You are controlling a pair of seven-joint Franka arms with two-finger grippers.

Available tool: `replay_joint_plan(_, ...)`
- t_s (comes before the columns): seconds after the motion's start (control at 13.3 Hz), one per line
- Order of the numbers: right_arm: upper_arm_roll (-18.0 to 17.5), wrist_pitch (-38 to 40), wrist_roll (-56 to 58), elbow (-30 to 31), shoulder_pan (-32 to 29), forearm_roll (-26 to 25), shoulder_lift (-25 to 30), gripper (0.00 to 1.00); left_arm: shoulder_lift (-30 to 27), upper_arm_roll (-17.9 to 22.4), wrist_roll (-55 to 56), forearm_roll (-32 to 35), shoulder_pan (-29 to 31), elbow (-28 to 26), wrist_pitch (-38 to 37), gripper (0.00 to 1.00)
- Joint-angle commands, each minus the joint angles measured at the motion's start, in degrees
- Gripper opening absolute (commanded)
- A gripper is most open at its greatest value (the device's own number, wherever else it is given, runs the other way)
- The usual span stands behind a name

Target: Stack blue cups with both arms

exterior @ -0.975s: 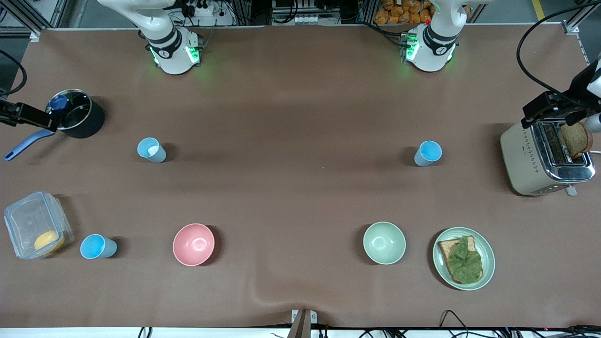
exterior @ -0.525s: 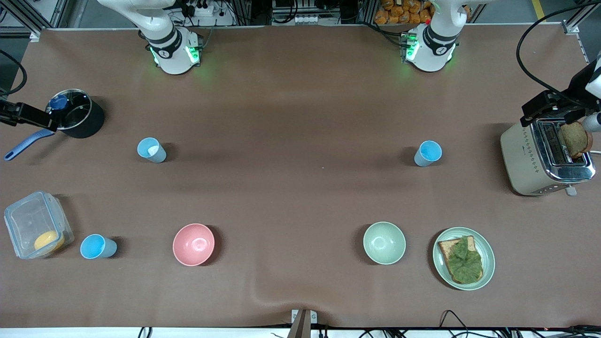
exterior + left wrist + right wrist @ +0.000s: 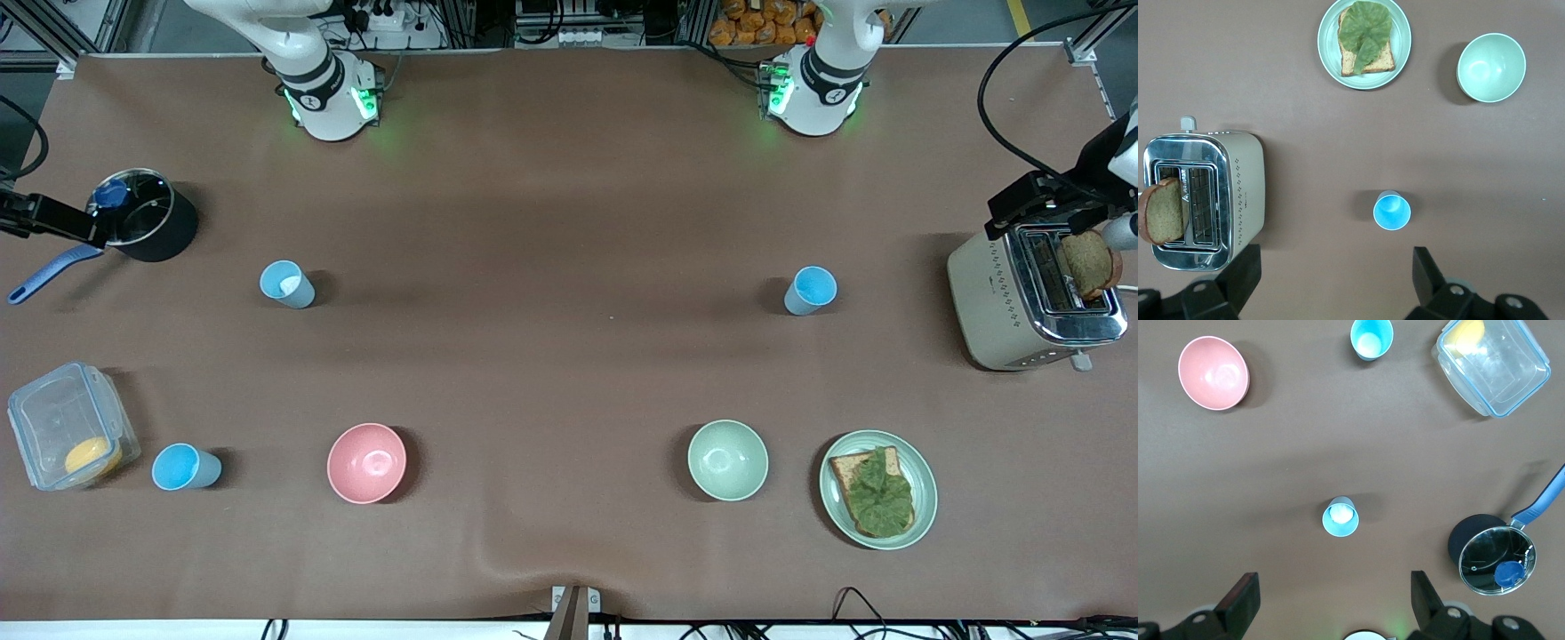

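Observation:
Three blue cups stand upright on the brown table. One cup (image 3: pixel 810 290) (image 3: pixel 1391 212) stands toward the left arm's end, one (image 3: pixel 286 284) (image 3: pixel 1340 517) toward the right arm's end, and a third (image 3: pixel 182 468) (image 3: pixel 1371 338) sits nearer the front camera beside a clear box. My left gripper (image 3: pixel 1335 280) hangs high over the table, open and empty, over bare table close to the first cup. In the same way my right gripper (image 3: pixel 1333 600) is open and empty, high over bare table close to the second cup. Both grippers show in the front view.
A pink bowl (image 3: pixel 366 462) and a pale green bowl (image 3: pixel 727 460) sit near the front edge. A plate (image 3: pixel 920 462) carries toast with lettuce. A toaster (image 3: pixel 987 302) with bread stands at the left arm's end. A black pot (image 3: pixel 169 236) and a clear box (image 3: pixel 71 425) stand at the right arm's end.

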State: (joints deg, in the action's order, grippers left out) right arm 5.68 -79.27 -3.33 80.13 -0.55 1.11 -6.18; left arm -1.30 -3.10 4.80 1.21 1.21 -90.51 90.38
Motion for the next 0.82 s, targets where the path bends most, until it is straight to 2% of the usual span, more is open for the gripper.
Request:
replay_joint_plan(0.0,-0.3,0.6,0.0,-0.2,-0.4,0.4,-0.3,1.0,0.0,-0.1,-0.5,-1.1,0.3,0.6,-0.9,1.0)
replay_joint_plan(0.22,-0.2,0.0,1.7,-0.2,-0.8,0.3,-1.0,1.0,0.0,-0.1,-0.5,-1.1,0.4,0.6,-0.9,1.0)
replay_joint_plan(0.38,-0.1,0.5,6.5,-0.1,-0.9,-0.7,-4.4,1.0,0.0,-0.1,-0.5,-1.1,0.4,0.6,-0.9,1.0)
replay_joint_plan(0.6,0.0,-0.8,9.2,0.5,-5.2,-3.9,-11.0,1.0,0.0,-0.1,-0.5,-1.1,0.4,0.6,-0.9,1.0)
replay_joint_plan(0.75,-0.1,-6.7,9.2,5.4,-5.5,-3.7,-13.2,1.0,0.0,-0.1,-0.5,-1.1,0.4,0.6,-0.9,1.0)
